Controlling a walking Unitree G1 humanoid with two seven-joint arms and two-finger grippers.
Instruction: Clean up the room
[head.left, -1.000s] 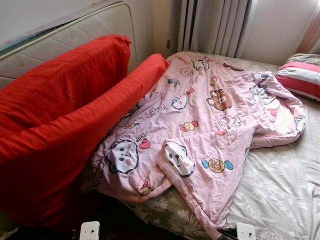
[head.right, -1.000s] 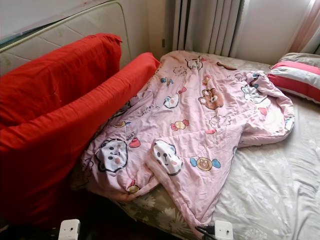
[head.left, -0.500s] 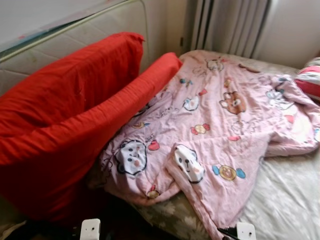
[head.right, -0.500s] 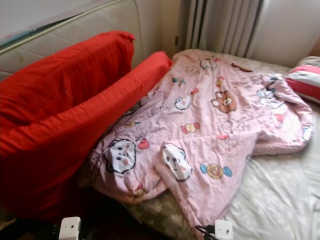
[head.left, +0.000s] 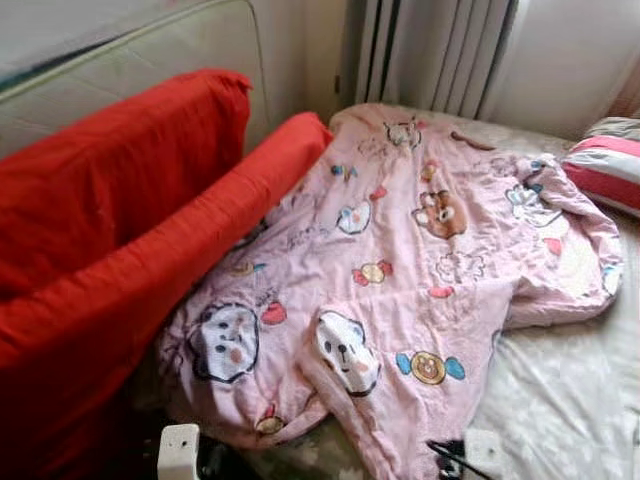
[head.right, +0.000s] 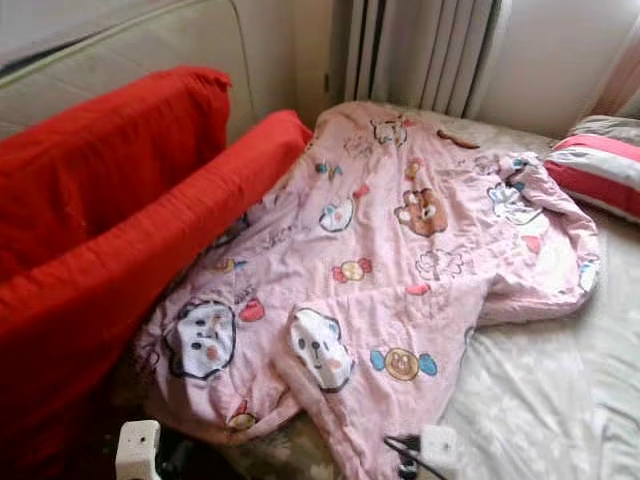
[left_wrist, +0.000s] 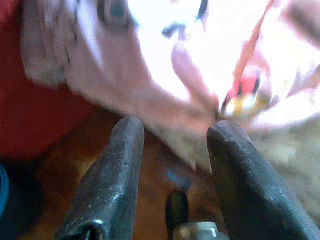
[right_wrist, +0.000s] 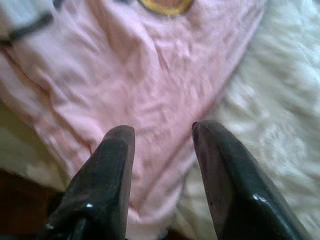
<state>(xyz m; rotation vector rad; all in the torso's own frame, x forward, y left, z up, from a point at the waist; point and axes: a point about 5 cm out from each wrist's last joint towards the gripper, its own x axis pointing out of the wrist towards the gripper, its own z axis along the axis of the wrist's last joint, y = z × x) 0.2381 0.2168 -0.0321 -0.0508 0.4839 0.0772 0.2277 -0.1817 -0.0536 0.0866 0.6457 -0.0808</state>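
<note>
Since half a second ago the head camera has swung back to the right, so the striped red, white and grey pillow (head.left: 606, 170) shows again at the far right of the bed. Across the floral beige bedsheet (head.left: 570, 400) lies the crumpled pink quilt with cartoon animal prints (head.left: 400, 270), its left edge against the big red cushions (head.left: 120, 230). Over the quilt's near hem the left gripper (left_wrist: 175, 145) hovers, its fingers (left_wrist: 112, 175) parted and holding nothing, the hem just beyond their tips. Above the quilt's lower corner the right gripper (right_wrist: 162, 135) hangs likewise spread and empty, the pink cloth lying between and past its fingers (right_wrist: 107, 175).
</note>
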